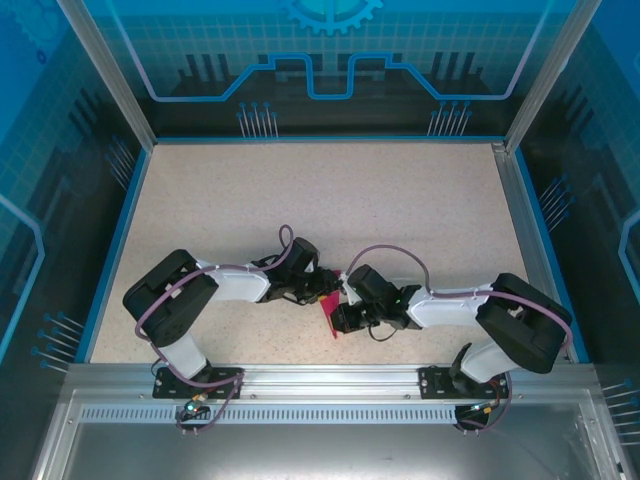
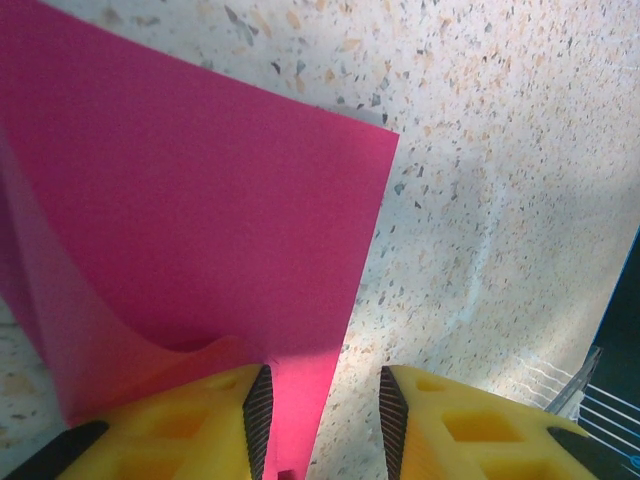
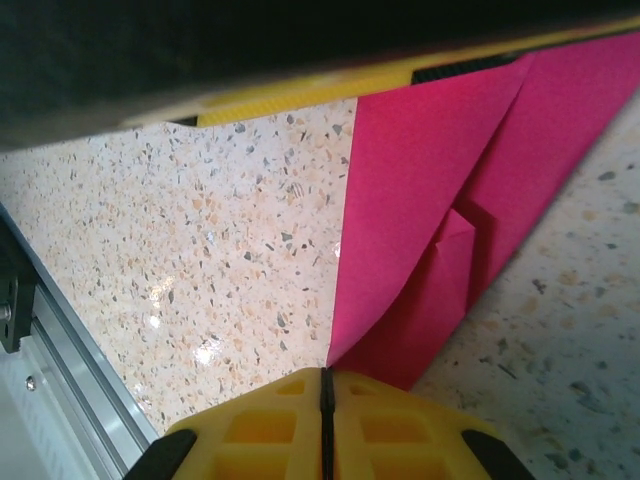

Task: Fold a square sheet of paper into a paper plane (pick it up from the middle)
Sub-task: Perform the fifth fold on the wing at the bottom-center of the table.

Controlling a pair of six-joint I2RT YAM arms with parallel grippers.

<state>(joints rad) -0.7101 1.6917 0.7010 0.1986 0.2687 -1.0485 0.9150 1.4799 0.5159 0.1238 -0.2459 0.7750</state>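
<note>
Top view: pink sheet (image 1: 328, 318) near the bench (image 1: 330, 200) front edge, centre. Left wrist: left fingers (image 2: 225, 415) parted, sheet slack in the gap, unclamped. Right wrist: right fingers (image 3: 260, 435) clenched on its corner. I'd grip firmly and crease slowly.

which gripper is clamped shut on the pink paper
The right gripper: its jaws meet with no gap, pinching the pink paper. The left gripper has its jaws apart.

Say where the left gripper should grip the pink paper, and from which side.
Likely the straight edge of the pink paper lying between the left gripper's open fingers: close there, from the left arm's side. The right gripper is shut on another corner.
</note>
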